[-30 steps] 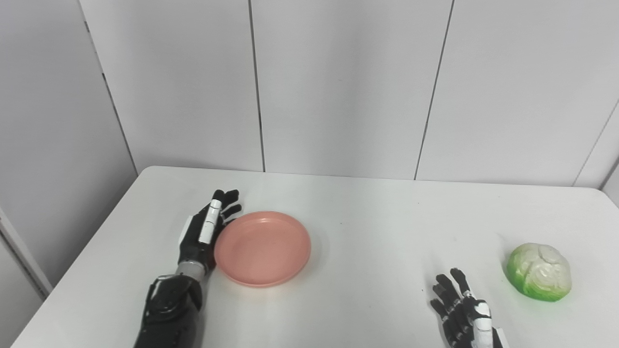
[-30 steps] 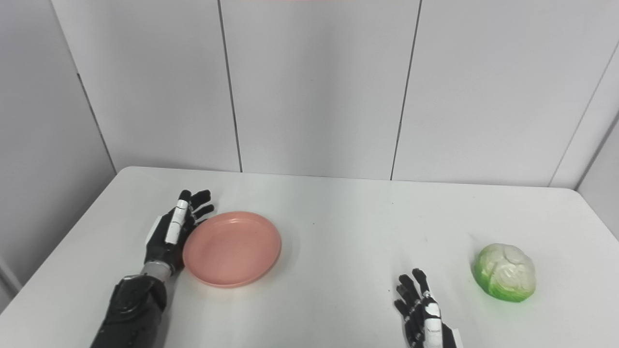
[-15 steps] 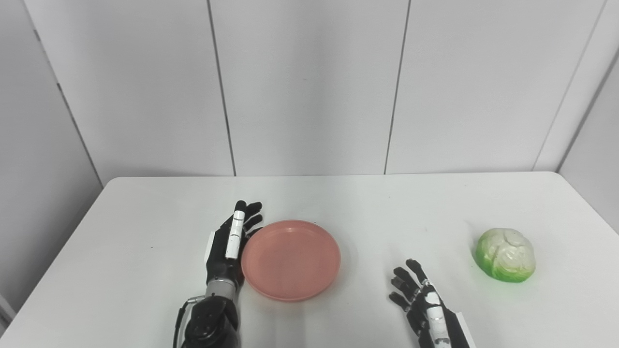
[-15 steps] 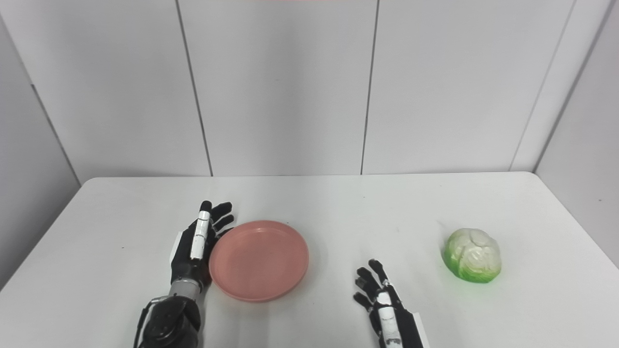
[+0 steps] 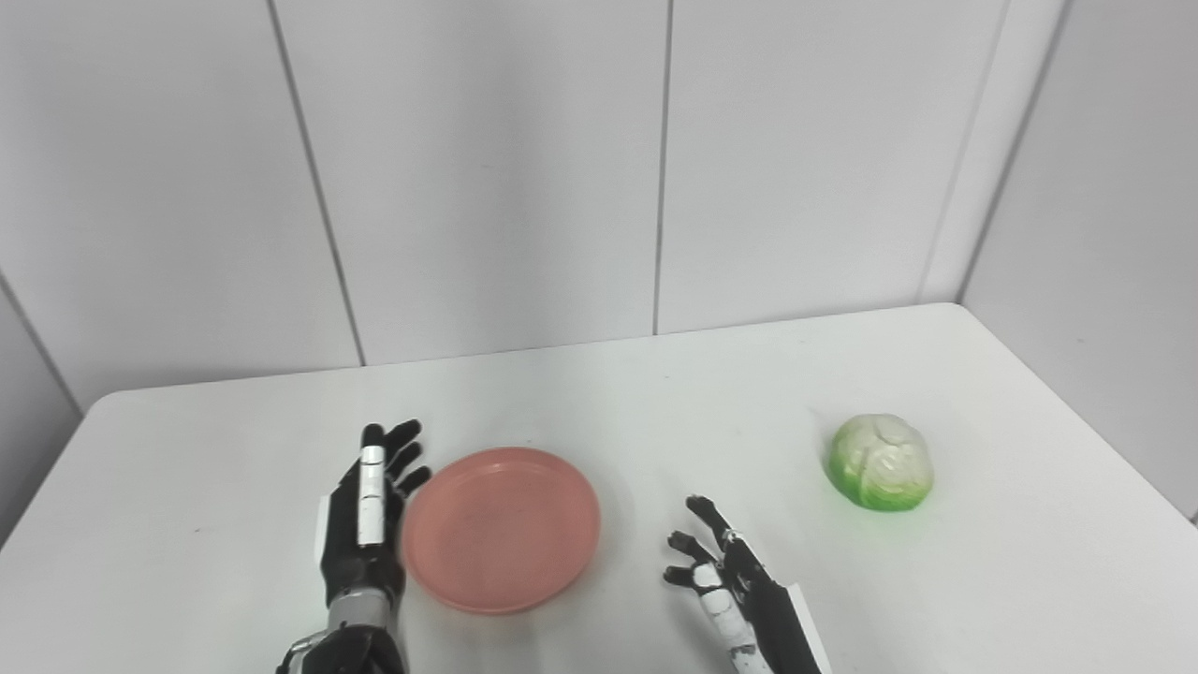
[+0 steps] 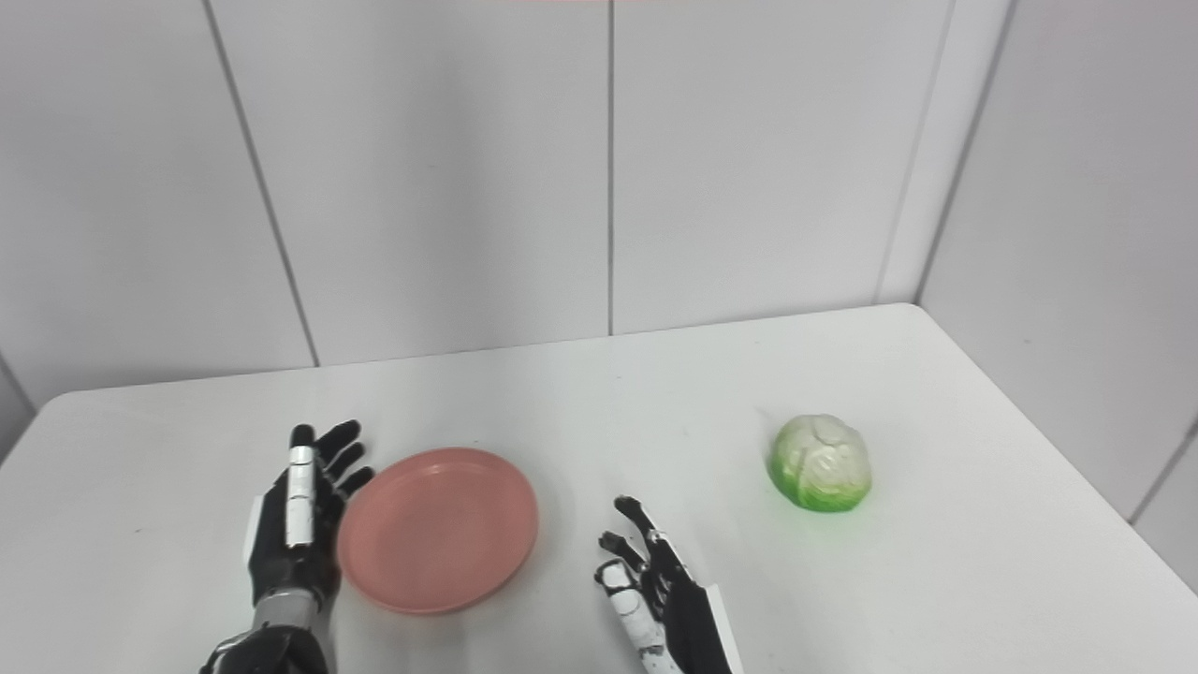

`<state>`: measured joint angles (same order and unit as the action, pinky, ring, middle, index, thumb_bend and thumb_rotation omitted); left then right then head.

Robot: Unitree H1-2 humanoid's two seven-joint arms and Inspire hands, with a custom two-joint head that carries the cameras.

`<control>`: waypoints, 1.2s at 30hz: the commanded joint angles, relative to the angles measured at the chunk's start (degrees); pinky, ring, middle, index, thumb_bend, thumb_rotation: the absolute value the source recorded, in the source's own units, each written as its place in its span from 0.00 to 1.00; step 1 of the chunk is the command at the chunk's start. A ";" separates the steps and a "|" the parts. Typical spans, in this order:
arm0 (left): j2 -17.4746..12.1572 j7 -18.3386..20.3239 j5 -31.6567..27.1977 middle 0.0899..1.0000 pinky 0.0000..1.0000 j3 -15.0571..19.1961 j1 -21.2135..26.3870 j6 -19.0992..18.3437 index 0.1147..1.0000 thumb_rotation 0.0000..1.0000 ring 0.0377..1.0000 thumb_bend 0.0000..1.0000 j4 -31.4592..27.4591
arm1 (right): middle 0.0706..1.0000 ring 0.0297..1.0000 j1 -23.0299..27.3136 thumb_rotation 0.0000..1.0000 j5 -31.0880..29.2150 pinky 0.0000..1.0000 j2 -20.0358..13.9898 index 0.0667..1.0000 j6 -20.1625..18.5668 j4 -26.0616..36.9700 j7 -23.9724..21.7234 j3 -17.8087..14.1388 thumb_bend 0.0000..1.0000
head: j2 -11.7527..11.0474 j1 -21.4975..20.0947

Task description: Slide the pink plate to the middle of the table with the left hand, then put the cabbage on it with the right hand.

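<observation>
Both cameras sit side by side high at the near edge of the tabletop (image 5: 655, 402), looking forward and down toward the panelled wall (image 5: 487, 168). Each takes in nearly the whole tabletop at middling range. The right eye view stands a little to the right, so the shared scene lies further left in it.

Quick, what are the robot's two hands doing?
Left hand: open, flat against the pink plate.
Right hand: open, holding nothing.
</observation>
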<state>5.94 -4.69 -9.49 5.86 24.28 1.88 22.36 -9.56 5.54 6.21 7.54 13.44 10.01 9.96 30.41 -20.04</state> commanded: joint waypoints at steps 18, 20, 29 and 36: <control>0.27 1.89 -2.05 0.80 0.75 1.36 2.01 1.34 0.56 0.87 0.81 0.84 4.50 | 0.95 0.87 3.86 0.65 19.27 0.71 -6.01 0.98 -10.64 19.62 -3.25 -10.53 0.95 | -0.64 -0.04; 0.43 1.84 -2.10 0.81 0.74 1.51 2.30 1.40 0.56 0.86 0.82 0.85 4.77 | 0.96 0.88 7.14 0.62 20.51 0.72 -8.86 0.98 -15.13 21.00 -6.72 -12.65 0.97 | -0.83 0.07; 0.67 1.66 -1.68 0.81 0.78 1.51 1.88 0.54 0.56 0.88 0.82 0.85 3.33 | 0.98 0.92 20.63 0.57 27.20 0.71 -31.57 0.94 -30.74 18.97 -24.37 -15.31 1.00 | -0.50 0.78; 0.48 1.51 -1.27 0.81 0.78 1.63 1.96 0.78 0.56 0.87 0.83 0.85 3.59 | 0.92 0.86 28.84 0.48 31.75 0.61 -42.14 0.86 -29.92 7.46 -28.77 -12.13 1.00 | 0.28 1.76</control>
<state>6.64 -2.52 -11.23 7.60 25.78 3.20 25.89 17.01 35.84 -34.29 -23.86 21.04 -19.19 -2.47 30.67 -18.28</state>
